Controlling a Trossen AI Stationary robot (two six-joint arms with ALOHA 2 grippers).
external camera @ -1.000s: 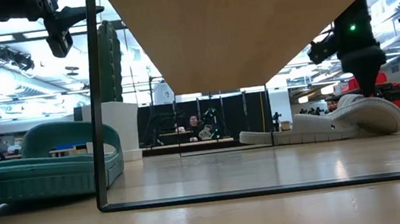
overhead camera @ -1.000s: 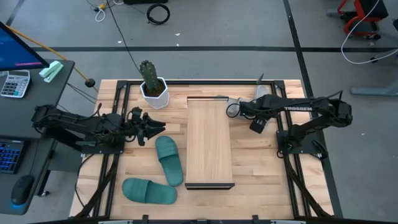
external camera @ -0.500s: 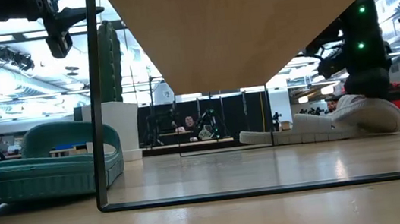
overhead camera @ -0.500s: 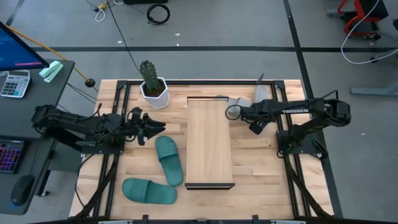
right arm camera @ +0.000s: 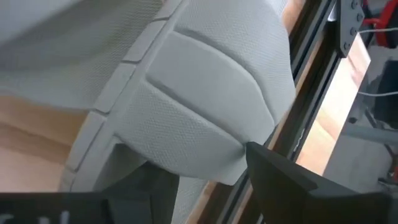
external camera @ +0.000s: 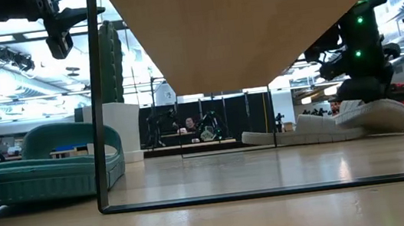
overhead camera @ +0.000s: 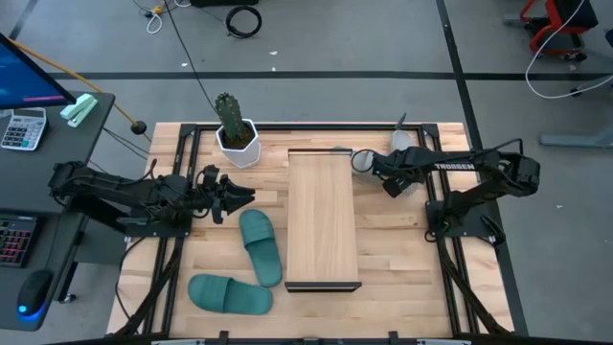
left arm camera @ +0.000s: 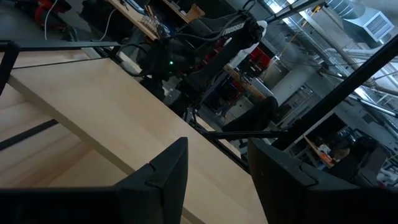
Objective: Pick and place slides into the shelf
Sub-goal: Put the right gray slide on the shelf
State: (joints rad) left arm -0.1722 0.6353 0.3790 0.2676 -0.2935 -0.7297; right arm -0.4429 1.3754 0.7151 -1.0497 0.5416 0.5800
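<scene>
1. Looking down, you see a slatted wooden tabletop (overhead camera: 402, 278) on grey floor, with a potted cactus (overhead camera: 233, 129) near its far left corner.
2. Your shelf (overhead camera: 323, 218) stands mid-tabletop, plank top bare.
3. Two teal slides (overhead camera: 260, 245) lie toward the near left corner; grey slides (external camera: 334, 123) sit by the far right edge.
4. Your right pincer (overhead camera: 369, 163) straddles a grey strap (right arm camera: 211, 93), fingers apart.
5. Your left pincer (overhead camera: 244, 196) hovers open beside the shelf.

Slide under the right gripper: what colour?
Light grey slide; clearest in the right wrist view, just ahead of the right gripper.
</scene>
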